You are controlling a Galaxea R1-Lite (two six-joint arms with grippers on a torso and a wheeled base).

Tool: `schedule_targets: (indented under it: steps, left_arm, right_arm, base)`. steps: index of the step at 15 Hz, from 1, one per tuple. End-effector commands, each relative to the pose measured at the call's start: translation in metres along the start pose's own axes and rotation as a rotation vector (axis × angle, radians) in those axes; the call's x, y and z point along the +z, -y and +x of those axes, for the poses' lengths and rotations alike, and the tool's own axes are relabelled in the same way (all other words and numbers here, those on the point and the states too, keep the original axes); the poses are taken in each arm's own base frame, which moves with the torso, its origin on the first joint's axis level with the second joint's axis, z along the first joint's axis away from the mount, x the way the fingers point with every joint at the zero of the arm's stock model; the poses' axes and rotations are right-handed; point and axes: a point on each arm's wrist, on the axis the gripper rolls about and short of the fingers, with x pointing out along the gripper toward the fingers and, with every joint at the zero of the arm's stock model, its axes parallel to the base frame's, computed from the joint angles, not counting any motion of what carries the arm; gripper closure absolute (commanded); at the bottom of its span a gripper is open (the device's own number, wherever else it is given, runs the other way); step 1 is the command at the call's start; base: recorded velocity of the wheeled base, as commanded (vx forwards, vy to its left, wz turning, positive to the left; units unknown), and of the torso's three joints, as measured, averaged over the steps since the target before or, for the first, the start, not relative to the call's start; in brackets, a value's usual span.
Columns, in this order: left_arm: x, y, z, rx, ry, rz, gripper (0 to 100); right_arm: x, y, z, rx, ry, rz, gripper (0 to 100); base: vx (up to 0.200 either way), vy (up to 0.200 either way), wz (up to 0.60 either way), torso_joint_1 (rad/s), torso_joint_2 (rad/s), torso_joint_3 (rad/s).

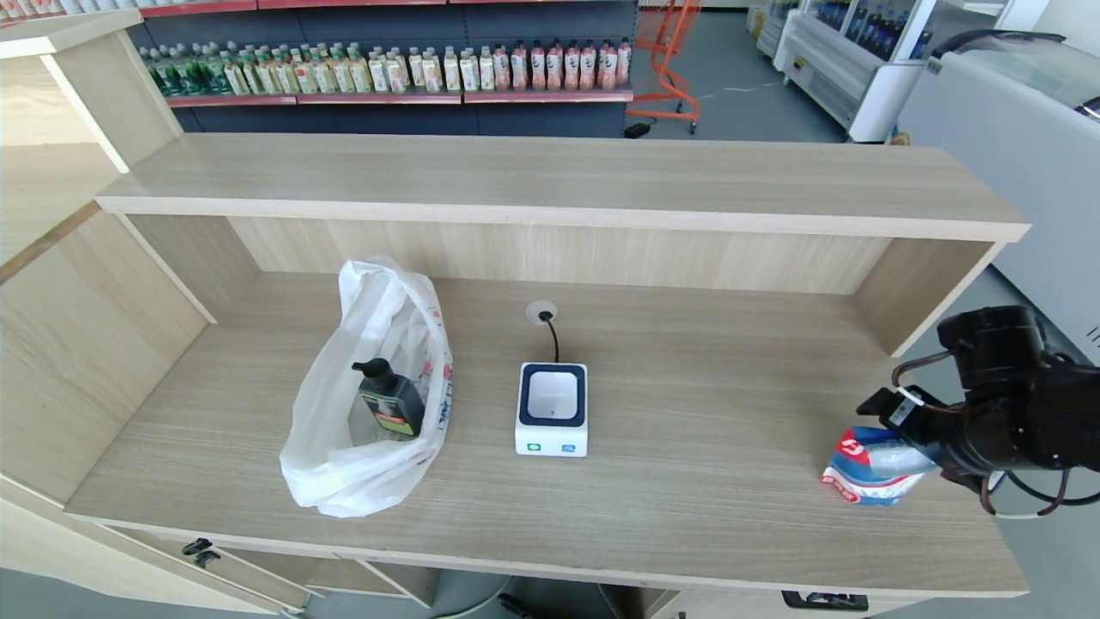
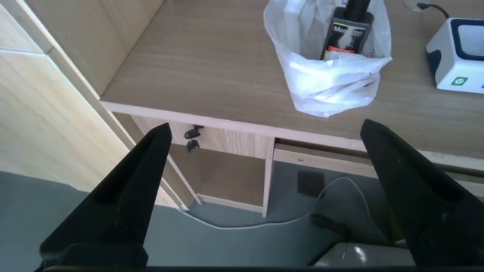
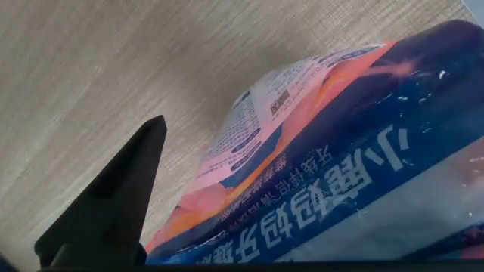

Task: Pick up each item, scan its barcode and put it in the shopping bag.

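Blue-and-pink plastic packet (image 1: 868,468) at lower right of the wooden surface (image 1: 687,464), right tool (image 1: 909,432) upon it, grip not discernible. Left tool (image 2: 265,132) released. Advisable: grasp squarely, then turn the barcode toward the white square scanner (image 1: 552,408) at centre.

Right arm (image 1: 1005,404) black, with a bulky rounded wrist housing. Small white tag (image 1: 904,404) at its front. Thin dark cables (image 1: 1027,507) loop underneath, one reddish-brown on top. Left gripper (image 2: 265,132): two matte black fingers (image 2: 125,193), wedge-shaped, tapering to the tips.
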Motion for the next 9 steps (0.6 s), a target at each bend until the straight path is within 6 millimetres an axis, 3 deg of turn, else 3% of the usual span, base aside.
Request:
schedule_targets:
  steps: [1, 2, 6, 9]
  left_arm:
    - [0.0, 0.0, 0.0, 0.001, 0.0, 0.0, 0]
    - [0.0, 0.0, 0.0, 0.001, 0.0, 0.0, 0]
    - [0.0, 0.0, 0.0, 0.001, 0.0, 0.0, 0]
    - [0.0, 0.0, 0.0, 0.001, 0.0, 0.0, 0]
  right_arm:
    - [-0.012, 0.002, 0.028, -0.065, -0.032, -0.043, 0]
    - [-0.013, 0.002, 0.031, -0.071, -0.031, -0.054, 100]
    - [-0.008, -0.009, 0.03, 0.002, 0.044, -0.182, 100]
    - [-0.002, -0.014, 0.015, 0.047, 0.091, -0.358, 100]
  base:
    - [0.0, 0.0, 0.0, 0.0, 0.0, 0.0]
    - [0.0, 0.0, 0.0, 0.0, 0.0, 0.0]
    - [0.0, 0.0, 0.0, 0.0, 0.0, 0.0]
    - [0.0, 0.0, 0.0, 0.0, 0.0, 0.0]
